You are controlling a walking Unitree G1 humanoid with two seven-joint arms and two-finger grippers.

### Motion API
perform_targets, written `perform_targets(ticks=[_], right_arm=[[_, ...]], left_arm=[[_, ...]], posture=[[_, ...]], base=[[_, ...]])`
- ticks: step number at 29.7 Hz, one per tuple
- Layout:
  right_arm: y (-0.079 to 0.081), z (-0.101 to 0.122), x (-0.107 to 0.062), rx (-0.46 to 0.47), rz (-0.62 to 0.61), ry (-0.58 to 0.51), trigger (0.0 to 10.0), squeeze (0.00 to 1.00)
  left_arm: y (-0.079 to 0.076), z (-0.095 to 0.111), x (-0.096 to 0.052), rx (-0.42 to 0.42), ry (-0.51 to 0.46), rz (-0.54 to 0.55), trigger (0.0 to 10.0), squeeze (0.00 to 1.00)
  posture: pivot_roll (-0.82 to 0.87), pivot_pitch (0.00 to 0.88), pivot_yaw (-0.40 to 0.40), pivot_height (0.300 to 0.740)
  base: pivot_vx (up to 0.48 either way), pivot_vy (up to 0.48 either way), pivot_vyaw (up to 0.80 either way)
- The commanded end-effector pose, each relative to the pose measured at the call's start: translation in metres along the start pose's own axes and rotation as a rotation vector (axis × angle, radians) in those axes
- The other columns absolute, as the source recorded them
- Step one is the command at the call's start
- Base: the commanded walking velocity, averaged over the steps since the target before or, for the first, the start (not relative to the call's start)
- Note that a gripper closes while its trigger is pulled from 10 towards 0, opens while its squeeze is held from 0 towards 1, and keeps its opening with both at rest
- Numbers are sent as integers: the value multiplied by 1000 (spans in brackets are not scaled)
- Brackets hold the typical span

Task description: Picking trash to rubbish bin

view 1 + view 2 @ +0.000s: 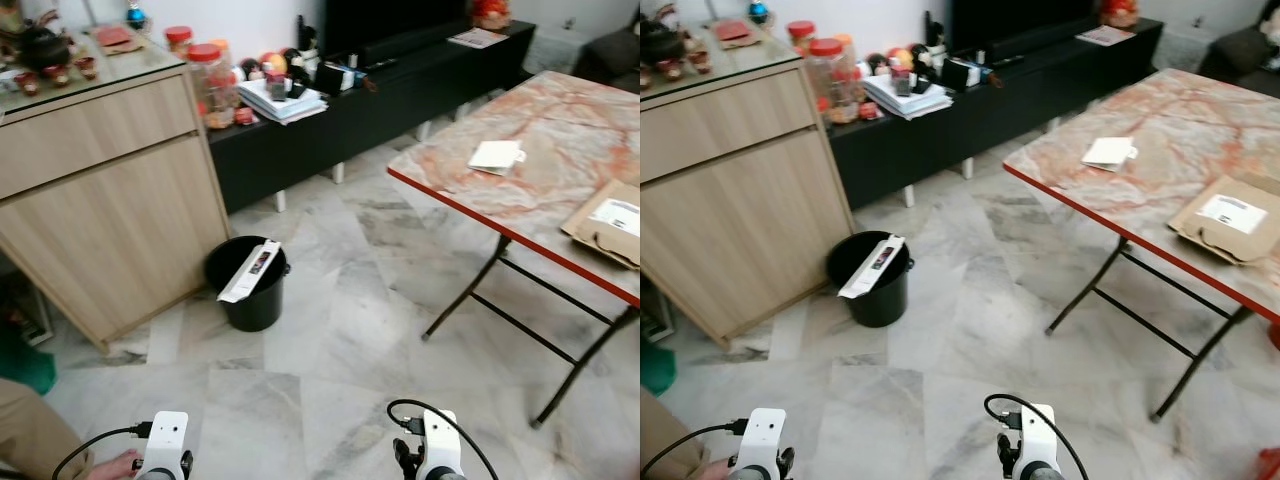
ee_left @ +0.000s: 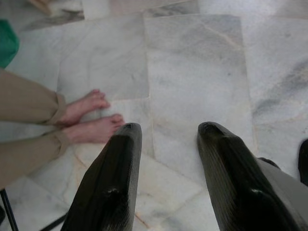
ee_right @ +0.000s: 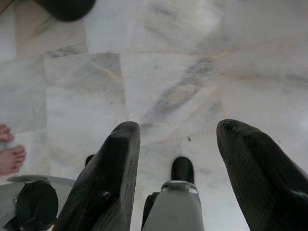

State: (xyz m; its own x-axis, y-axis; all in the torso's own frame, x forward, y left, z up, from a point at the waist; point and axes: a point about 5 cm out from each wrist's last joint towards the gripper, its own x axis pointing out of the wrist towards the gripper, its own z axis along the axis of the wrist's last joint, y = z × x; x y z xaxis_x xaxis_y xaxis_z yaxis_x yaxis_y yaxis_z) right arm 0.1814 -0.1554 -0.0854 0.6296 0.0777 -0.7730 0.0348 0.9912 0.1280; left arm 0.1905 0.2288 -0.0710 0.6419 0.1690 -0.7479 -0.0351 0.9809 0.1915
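A black rubbish bin point(image 1: 250, 285) stands on the marble floor beside the wooden cabinet, with a long white flat box point(image 1: 250, 270) sticking out of it. On the marble-patterned folding table point(image 1: 560, 130) lie a white folded paper point(image 1: 497, 156) and a brown cardboard envelope point(image 1: 610, 222) with a white label. Both arms hang low in front of me. My left gripper point(image 2: 166, 132) is open over bare floor, and my right gripper point(image 3: 178, 132) is open too, holding nothing.
A wooden cabinet point(image 1: 100, 200) stands at the left and a black TV bench point(image 1: 400, 80) with jars, books and clutter runs along the back. A person's bare feet point(image 2: 91, 118) and beige trousers are close at my left. The table's black legs point(image 1: 500, 300) cross at the right.
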Motion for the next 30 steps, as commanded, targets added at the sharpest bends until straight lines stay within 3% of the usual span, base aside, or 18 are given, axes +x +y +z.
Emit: perform_targets(ticks=[1, 30], right_arm=[[0, -1, 0, -2, -1, 8, 10000, 0], [0, 0, 0, -13, 2, 9, 10000, 0]], left_arm=[[2, -1, 0, -3, 13, 11, 10000, 0], [3, -2, 0, 3, 18, 13, 10000, 0]], posture=[[-10, 14, -2, 740], [-24, 14, 9, 740]], base=[[0, 0, -775], [0, 0, -778]])
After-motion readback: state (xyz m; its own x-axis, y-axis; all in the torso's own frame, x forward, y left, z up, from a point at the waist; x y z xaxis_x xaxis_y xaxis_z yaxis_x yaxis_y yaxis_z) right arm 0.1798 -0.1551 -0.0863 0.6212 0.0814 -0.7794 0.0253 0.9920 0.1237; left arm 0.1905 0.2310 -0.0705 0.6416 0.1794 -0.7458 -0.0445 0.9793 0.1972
